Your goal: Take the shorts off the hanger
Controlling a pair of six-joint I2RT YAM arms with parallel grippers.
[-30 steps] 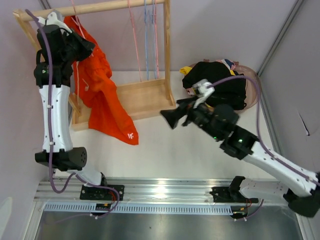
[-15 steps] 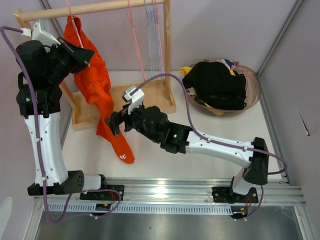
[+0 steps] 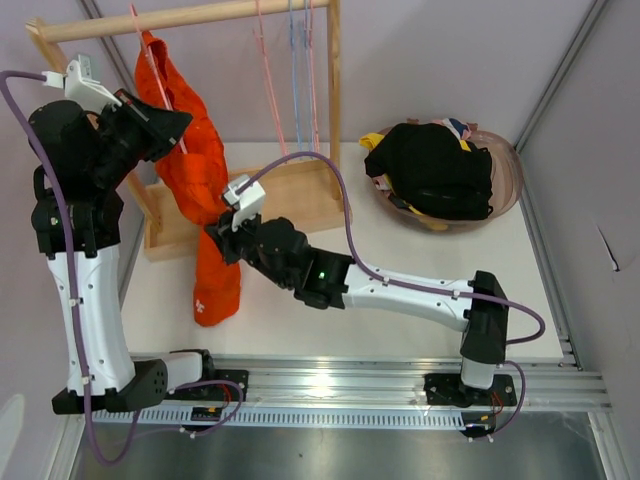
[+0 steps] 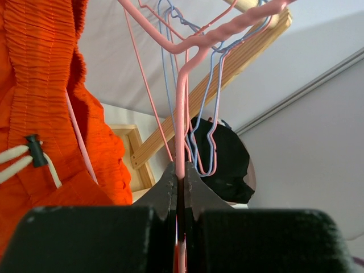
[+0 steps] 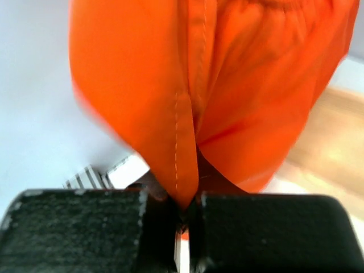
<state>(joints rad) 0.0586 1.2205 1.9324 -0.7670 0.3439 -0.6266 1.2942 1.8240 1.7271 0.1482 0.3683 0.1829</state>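
Note:
The bright orange shorts (image 3: 190, 160) hang from a pink hanger (image 3: 152, 62) at the left end of the wooden rack; one leg trails down to the table. My left gripper (image 3: 178, 122) is high beside the rack. It is shut on the pink hanger's wire (image 4: 181, 114), with the shorts' gathered waistband (image 4: 45, 102) just to its left. My right gripper (image 3: 216, 240) reaches across low and is shut on a fold of the orange shorts (image 5: 187, 114) at a stitched seam. Black shorts (image 3: 435, 170) lie heaped in a basket at the right.
The wooden rack's base (image 3: 290, 195) sits on the table behind my right arm. Its top rail (image 3: 200, 16) carries bare pink and blue hangers (image 3: 295, 80). The round basket (image 3: 508, 165) stands at the back right. A metal rail (image 3: 320, 385) runs along the near edge.
My right arm swung left from beside the basket to the orange shorts and shut on their lower part. The hanging leg shifted left and lower. My left arm rose with the hanger.

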